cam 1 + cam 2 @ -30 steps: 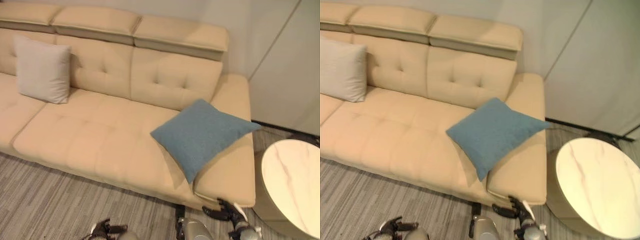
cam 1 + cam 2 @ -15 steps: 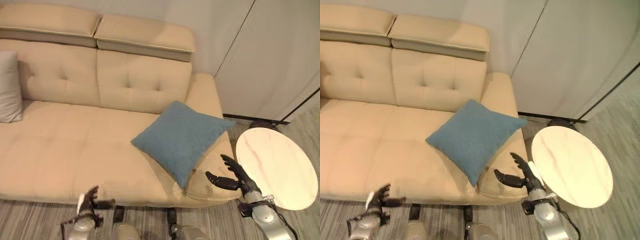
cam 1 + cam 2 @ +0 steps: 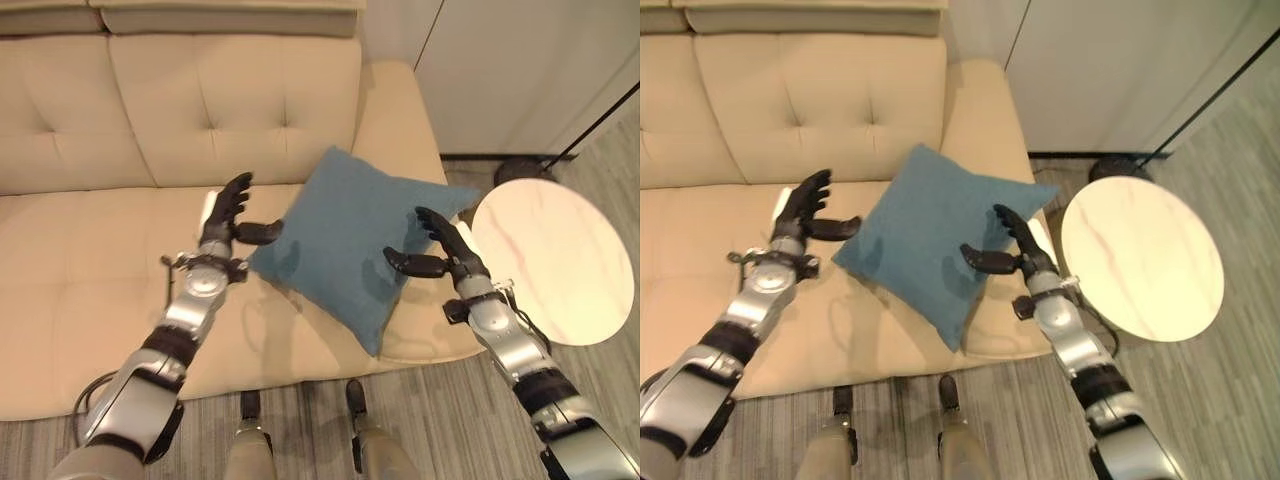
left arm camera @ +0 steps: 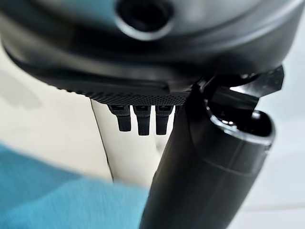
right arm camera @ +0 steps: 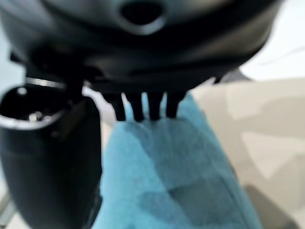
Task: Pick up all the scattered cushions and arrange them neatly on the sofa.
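A blue cushion (image 3: pixel 350 235) lies tilted on the right end of the beige sofa (image 3: pixel 90 270), leaning over the low armrest (image 3: pixel 400 120). My left hand (image 3: pixel 228 212) is open just off the cushion's left corner, thumb pointing at it. Over the cushion's right side my right hand (image 3: pixel 443 248) hovers open, fingers spread. The right wrist view looks down on the blue cushion (image 5: pixel 181 181) past straight fingers (image 5: pixel 143 105). The left wrist view has the blue cushion (image 4: pixel 57 195) below straight fingers (image 4: pixel 143 121).
A round white marble-top side table (image 3: pixel 555 255) stands right of the sofa's armrest. Pale wall panels (image 3: pixel 520 70) rise behind it. Grey striped carpet (image 3: pixel 450 400) runs along the sofa's front.
The camera has tipped down and closer to the sofa. Both arms have risen from below the seat edge and now flank the blue cushion with open hands.
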